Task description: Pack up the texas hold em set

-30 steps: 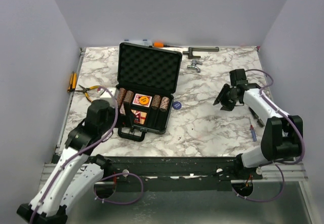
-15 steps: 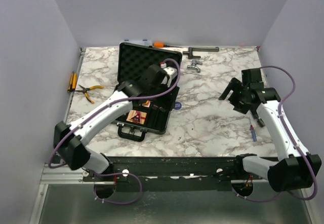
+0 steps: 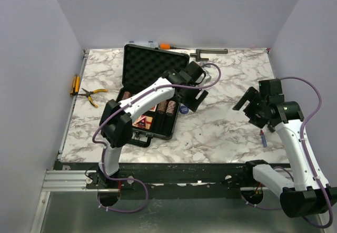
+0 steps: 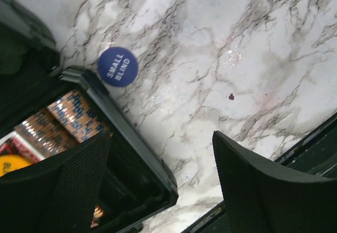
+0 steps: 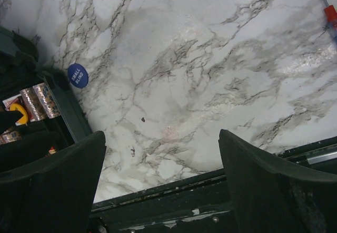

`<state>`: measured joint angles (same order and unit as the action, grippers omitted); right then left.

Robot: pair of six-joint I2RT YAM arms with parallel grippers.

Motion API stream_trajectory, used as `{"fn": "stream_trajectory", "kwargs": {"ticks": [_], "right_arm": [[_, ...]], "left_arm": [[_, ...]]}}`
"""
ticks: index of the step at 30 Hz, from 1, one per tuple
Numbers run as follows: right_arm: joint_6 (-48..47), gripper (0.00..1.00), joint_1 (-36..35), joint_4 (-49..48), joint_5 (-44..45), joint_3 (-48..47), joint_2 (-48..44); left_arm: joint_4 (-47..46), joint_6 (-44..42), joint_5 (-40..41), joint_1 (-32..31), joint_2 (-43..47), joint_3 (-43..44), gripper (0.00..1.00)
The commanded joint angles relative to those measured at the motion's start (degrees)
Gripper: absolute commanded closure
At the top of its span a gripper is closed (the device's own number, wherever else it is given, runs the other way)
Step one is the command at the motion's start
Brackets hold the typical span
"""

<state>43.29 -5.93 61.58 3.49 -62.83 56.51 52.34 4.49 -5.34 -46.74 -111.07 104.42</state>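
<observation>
- The case [image 3: 152, 85] lies open on the surface [image 3: 226, 133], toward 9 o'clock, with chips [image 4: 73, 114] slotted inside. A blue token [image 4: 117, 67] lies on the surface just beside the case wall, at the case's 3 o'clock.
- The left end effector [image 3: 192, 102] hovers over that spot, spread wide and gripping nothing. The right end effector [image 3: 245, 101], well apart toward 3 o'clock, also gapes empty.
- The likely step is lifting the token with the left arm.
- First centre the token between the fingers [image 4: 253, 191]; in the wrist view it sits off toward 11 o'clock.
- Turn the wrist so neither finger lands on the case rim.
- Descend to the surface and close slowly, because a thin disc may skid.
</observation>
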Motion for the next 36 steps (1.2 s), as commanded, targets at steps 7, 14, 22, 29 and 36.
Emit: {"fn": "stream_trajectory", "kwargs": {"ticks": [7, 14, 22, 29, 36], "right_arm": [[-0.28, 0.09, -0.22, 4.15, -1.57, -3.2, -0.5], [-0.9, 0.09, -0.2, 5.52, -2.8, -2.63, -1.8], [-2.05, 0.09, -0.22, 4.55, -3.13, -2.2, -0.55], [-2.06, 0.09, -0.22, 2.68, -5.59, -2.59, 1.14], [-1.81, 0.09, -0.2, 2.17, -5.6, -1.17, 0.89]], "left_arm": [[1.58, 5.37, -3.9, -2.24, -11.91, 8.38, 0.18], [1.28, 6.81, -1.91, -0.8, -16.05, 9.44, 0.11], [-0.39, 8.21, -0.75, 2.91, -15.92, 1.74, 0.11], [-1.58, 8.82, 1.38, 6.81, -15.1, -4.01, 0.11], [-3.12, 8.29, 4.76, 10.8, -12.53, -8.14, 0.11]]}}
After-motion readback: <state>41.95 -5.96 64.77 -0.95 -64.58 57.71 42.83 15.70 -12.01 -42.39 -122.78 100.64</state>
